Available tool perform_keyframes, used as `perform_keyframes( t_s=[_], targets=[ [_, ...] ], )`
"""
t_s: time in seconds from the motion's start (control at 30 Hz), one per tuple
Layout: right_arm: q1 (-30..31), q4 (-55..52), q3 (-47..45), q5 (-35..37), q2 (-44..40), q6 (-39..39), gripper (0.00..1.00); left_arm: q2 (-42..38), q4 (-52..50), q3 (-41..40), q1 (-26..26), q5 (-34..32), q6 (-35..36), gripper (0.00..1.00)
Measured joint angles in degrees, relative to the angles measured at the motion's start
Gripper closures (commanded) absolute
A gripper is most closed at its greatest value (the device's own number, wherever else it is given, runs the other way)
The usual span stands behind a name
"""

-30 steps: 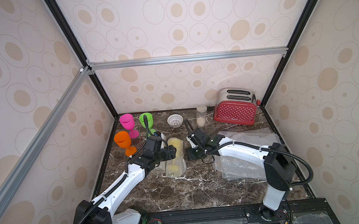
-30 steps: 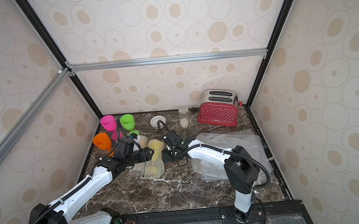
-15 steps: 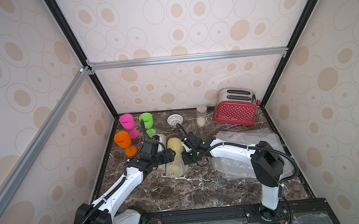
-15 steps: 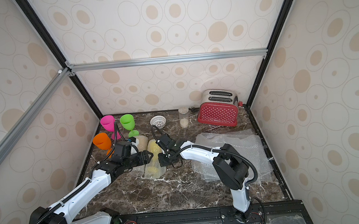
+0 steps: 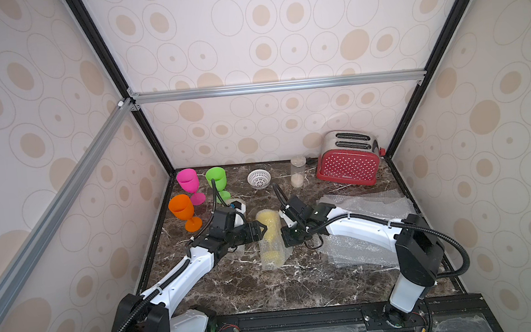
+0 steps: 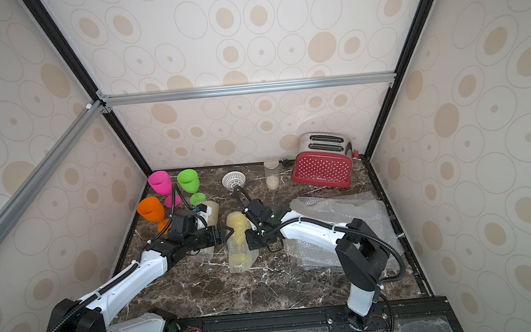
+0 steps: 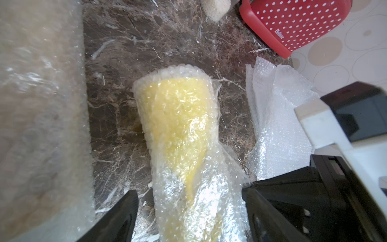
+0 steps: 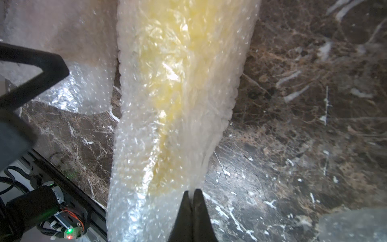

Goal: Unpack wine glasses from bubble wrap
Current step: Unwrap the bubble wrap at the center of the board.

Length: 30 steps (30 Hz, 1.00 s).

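Wrap rolled round the yellow glass lies on the table between the two grippers, the bowl end pointing away from the arms' bases.

The left gripper has its jaws well apart, and its tips sit right at the side of the wrap, level with the narrow middle; whether they touch it I cannot tell. In the left wrist view the wrap runs out from between the open jaws, with the bowl ahead of them.

The right gripper faces it from the opposite side of the wrap, jaws pressed together on a fold of the outer film; in the right wrist view the film is drawn taut down to the closed tips, and the yellow stem part lies just ahead of them and to one side.

A second roll lies partly under the left gripper's wrist, just beside the wrap and parallel to it; I cannot tell what it holds.

Flat sheets lie behind the right gripper, partly under its arm.

The pink glass, green glass and orange glass stand upright and bare beyond the left gripper, well apart from its jaws.
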Motion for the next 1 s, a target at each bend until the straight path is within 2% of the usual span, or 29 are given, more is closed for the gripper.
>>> perform_keyframes(
  t_s=[0.37,0.6,0.67,0.8,0.97,1.0],
  targets=[
    [-0.2,-1.1,-1.2,-0.2,-0.9,-0.7,0.99,4.8,8.8,-5.5,-4.7,5.3,-3.1,0.13],
    [-0.2,-1.2,-1.2,-0.2,-0.9,-0.9,0.98,8.4,10.8,-6.2,-5.6,5.3,-3.5,0.15],
    [-0.2,-1.2,-1.2,-0.2,-0.9,-0.9,0.97,9.4,10.9,-6.1,-5.8,5.2,-3.3,0.2],
    [-0.2,-1.2,-1.2,0.0,-0.9,-0.9,0.95,11.5,10.9,-5.8,-6.1,5.0,-2.8,0.37],
    [-0.2,-1.1,-1.2,1.0,-0.8,-1.3,0.85,12.2,10.9,-5.1,-6.9,5.0,-2.4,0.52],
    [-0.2,-1.1,-1.2,1.2,-0.8,-1.3,0.83,12.2,10.9,-4.9,-7.1,5.0,-2.4,0.59]
  ],
)
